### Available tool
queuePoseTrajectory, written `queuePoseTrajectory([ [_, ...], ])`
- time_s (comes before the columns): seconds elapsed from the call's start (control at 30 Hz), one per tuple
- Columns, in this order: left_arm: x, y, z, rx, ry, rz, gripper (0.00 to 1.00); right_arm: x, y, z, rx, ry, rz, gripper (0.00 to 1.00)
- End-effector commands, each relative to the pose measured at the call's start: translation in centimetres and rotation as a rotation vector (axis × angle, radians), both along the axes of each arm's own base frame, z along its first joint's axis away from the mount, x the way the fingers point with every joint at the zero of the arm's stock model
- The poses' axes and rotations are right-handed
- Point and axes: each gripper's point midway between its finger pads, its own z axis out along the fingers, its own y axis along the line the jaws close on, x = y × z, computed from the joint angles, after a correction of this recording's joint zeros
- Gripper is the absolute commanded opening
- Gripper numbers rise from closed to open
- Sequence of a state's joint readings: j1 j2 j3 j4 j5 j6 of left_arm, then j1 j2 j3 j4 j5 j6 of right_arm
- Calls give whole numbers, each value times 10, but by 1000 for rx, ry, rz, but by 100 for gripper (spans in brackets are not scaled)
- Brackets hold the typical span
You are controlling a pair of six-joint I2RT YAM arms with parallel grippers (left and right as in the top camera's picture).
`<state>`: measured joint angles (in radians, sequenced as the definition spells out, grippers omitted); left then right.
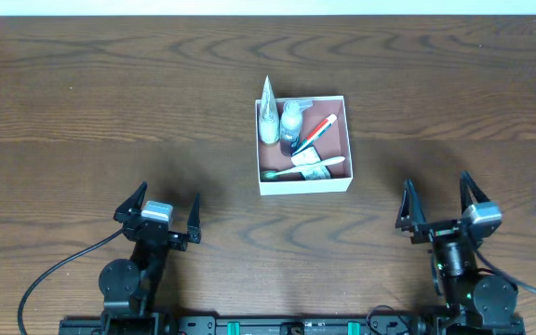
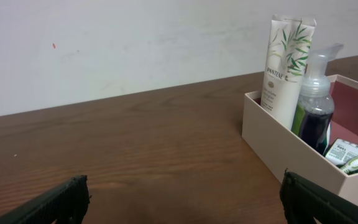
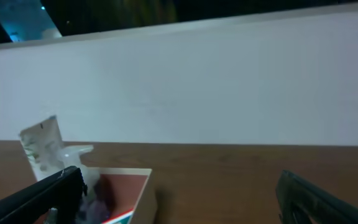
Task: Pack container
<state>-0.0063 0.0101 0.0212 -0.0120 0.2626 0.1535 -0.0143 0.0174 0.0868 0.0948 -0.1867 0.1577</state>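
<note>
Brown wood table (image 1: pixel 110 93) carries the container (image 1: pixel 305 184) at its centre. The tube (image 1: pixel 268 116), bottle (image 1: pixel 290 119) and toothbrush (image 1: pixel 305 168) lie inside, packed close to fit. The left gripper (image 1: pixel 168 195) and right gripper (image 1: pixel 435 183) sit well apart from it, jaws spread and empty, so packing looks finished.

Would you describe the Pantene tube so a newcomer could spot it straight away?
On the wooden table sits a white-walled square container. In its far-left corner the Pantene tube stands on end beside a clear pump bottle. It alone is white with green leaves, and tallest.
</note>
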Motion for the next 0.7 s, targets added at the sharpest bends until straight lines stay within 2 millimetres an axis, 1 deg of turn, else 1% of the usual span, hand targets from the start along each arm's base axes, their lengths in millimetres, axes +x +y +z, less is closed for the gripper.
queuePoseTrajectory([
  [0.0, -1, 0, -16, -7, 50, -4, 98, 2, 4, -11, -84, -16, 6, 99],
  [0.2, -1, 0, -16, -7, 50, -4, 98, 5, 7, -30, -93, 23, 14, 99],
  [0.37, -1, 0, -16, -7, 50, -4, 98, 6, 7, -35, -136, 35, 9, 99],
  [0.43, -1, 0, -16, -6, 50, -3, 98, 7, 7, -43, -137, 70, 11, 99],
  [0.57, -1, 0, -16, -6, 50, -3, 98, 7, 5, -76, -134, 205, 8, 99],
  [0.67, -1, 0, -16, -7, 50, -4, 98, 8, 0, -75, -175, 195, -19, 99],
])
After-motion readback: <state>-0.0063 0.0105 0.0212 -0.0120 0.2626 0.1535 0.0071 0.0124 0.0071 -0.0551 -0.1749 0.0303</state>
